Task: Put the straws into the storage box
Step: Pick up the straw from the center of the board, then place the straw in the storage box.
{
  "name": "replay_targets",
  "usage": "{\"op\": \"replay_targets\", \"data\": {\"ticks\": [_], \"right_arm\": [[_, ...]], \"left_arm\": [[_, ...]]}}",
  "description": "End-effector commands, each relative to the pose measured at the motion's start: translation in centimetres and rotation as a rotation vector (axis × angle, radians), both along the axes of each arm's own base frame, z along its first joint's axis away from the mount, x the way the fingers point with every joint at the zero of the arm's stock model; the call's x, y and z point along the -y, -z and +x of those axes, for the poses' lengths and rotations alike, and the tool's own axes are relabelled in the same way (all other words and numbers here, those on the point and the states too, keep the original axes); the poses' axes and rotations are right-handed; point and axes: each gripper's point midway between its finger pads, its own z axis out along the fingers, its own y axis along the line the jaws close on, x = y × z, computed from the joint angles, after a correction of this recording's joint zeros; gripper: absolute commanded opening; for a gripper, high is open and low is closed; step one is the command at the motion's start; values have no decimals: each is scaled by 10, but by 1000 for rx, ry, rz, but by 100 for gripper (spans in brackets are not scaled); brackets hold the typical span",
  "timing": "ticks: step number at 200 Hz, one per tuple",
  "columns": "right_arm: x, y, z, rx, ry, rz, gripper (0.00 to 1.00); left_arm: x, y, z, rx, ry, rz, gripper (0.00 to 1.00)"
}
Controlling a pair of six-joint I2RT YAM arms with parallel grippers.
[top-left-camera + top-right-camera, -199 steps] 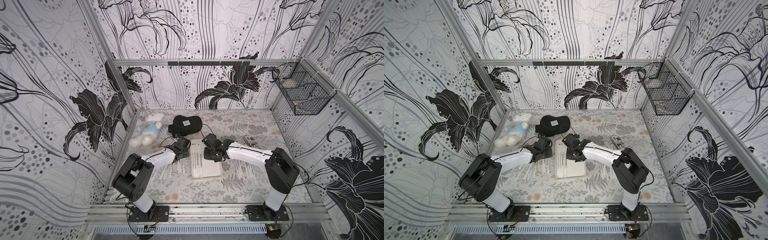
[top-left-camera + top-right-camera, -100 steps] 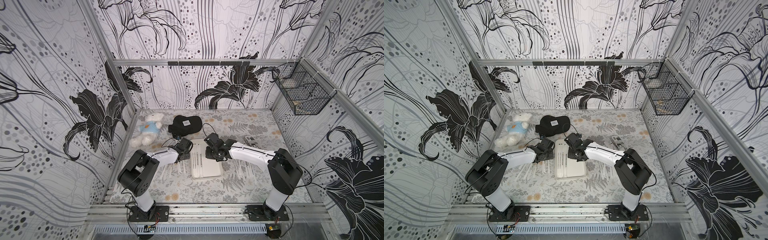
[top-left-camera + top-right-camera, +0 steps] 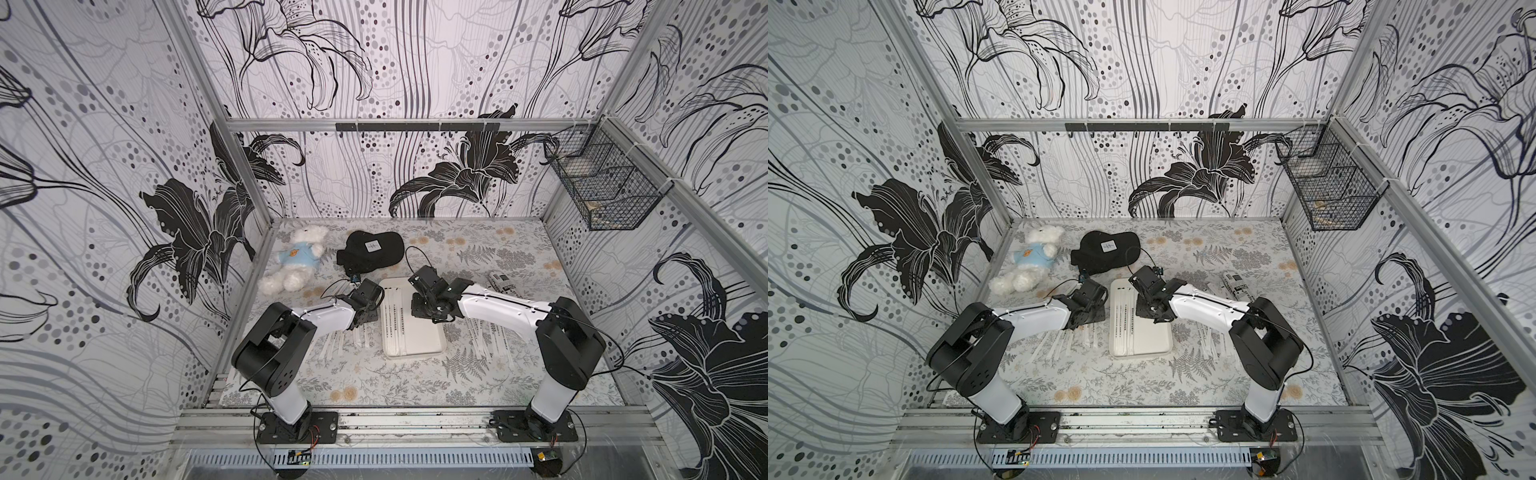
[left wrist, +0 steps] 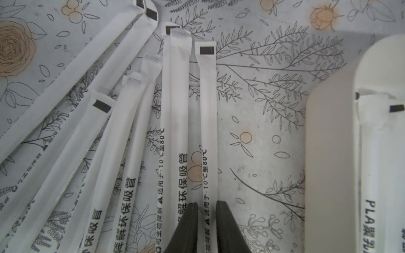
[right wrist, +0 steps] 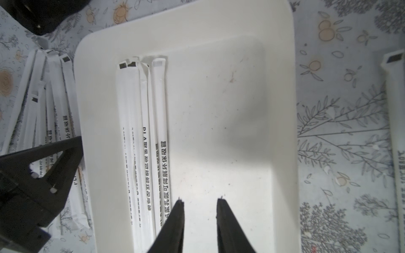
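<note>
the left pincer [image 4: 207,210] straddles one straw [image 4: 208,122] on the desk [image 4: 263,131], jaws close against its sides; whether they truly pinch it cannot be told. other straws [image 4: 175,109] lie just beside, so one may drag along, or the flat wrapper may slip. the right pincer [image 5: 200,206] hangs open and empty over the storage box [image 5: 230,98], where a few lie already; the arms could clash.

A white teddy bear [image 3: 293,262] in a blue top lies beside a black cap [image 3: 370,251] at the back of a floral tablecloth [image 3: 478,245], a short printed white tube [image 3: 503,282] lies well apart from them, and a black wire basket [image 3: 602,183] hangs on the patterned wall
</note>
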Motion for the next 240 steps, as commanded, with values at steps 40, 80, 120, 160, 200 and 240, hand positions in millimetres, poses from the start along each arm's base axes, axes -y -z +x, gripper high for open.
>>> {"op": "replay_targets", "data": {"ticks": [40,80,120,160,200,240], "right_arm": [[-2,-13,8,32,-13,-5,29],[-2,-16,9,35,-9,-2,29],[4,-21,12,47,1,-4,29],[24,-36,22,79,33,-11,29],[55,-49,31,119,94,-22,29],[70,-46,30,113,113,-31,29]], "left_arm": [[2,2,-4,2,-1,-20,9],[-10,-28,2,68,-39,24,5],[-4,-75,6,173,-46,-38,3],[49,-136,-5,307,49,-126,0],[130,-114,-21,279,157,-237,0],[161,-68,-22,205,200,-204,0]]}}
